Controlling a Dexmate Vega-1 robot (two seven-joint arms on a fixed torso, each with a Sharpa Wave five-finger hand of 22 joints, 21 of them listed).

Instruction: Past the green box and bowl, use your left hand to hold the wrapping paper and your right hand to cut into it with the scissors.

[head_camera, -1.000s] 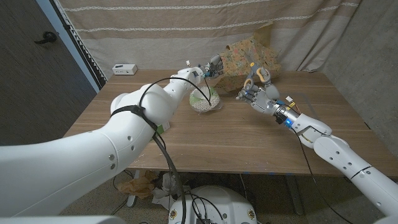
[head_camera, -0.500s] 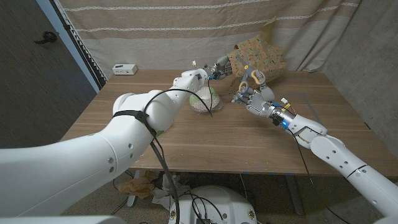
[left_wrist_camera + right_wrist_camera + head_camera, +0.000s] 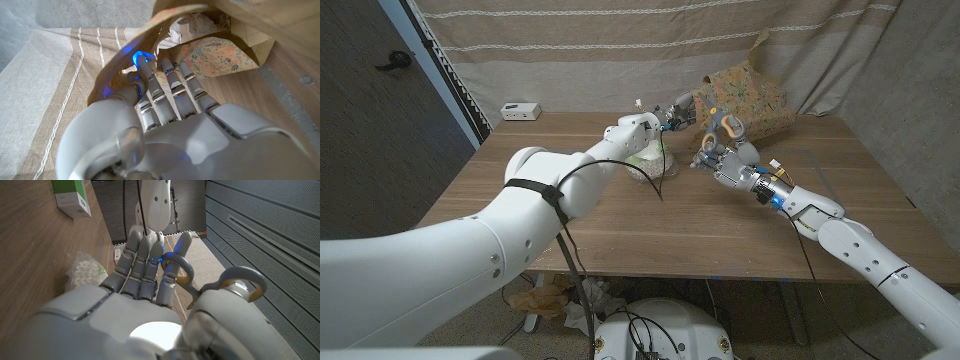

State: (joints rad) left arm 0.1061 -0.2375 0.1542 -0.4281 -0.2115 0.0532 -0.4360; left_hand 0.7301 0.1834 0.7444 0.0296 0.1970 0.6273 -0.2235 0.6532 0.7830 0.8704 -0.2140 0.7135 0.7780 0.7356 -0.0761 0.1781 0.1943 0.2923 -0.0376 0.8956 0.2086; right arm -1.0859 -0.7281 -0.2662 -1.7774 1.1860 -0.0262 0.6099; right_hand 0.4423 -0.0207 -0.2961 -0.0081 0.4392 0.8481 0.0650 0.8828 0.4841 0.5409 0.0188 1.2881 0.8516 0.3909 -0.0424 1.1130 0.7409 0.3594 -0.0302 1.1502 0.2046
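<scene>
Crumpled brown wrapping paper with a flowery print point(image 3: 745, 98) at the far side of the wooden table point(image 3: 720, 225), propped up against the striped beige curtain point(image 3: 620, 50), one corner sticking up. Pinched at its near-left edge by the left hand point(image 3: 675, 110); in the left wrist view, fingertips point(image 3: 167, 67) tucked under the curled paper edge point(image 3: 150, 30) with the thumb on the other side, so grasping the paper. Just right of that, a bit nearer, the right hand point(image 3: 725, 158) with fingers threaded through the grey-and-yellow loop handles of the scissors point(image 3: 728, 122), handles poking up above the knuckles. Clearer in the right wrist view: scissors point(image 3: 220, 282) with one loop round a finger and the other by the thumb, so firmly gripped; rest of the fingers point(image 3: 142, 255) held straight and close together. Blades showing above the handles, but can't tell if touching the paper or not. Nearer the middle of the table, a clear bowl of whitish stuff point(image 3: 647, 163), partly behind the left forearm. Green-and-white cardboard box point(image 3: 72, 197) visible on the wood in the right wrist view, well apart from the bowl's contents point(image 3: 85, 272). Off at the far-left corner of the table, a small white box-shaped gadget point(image 3: 521, 110). Dark door point(image 3: 380, 90) on the left.
</scene>
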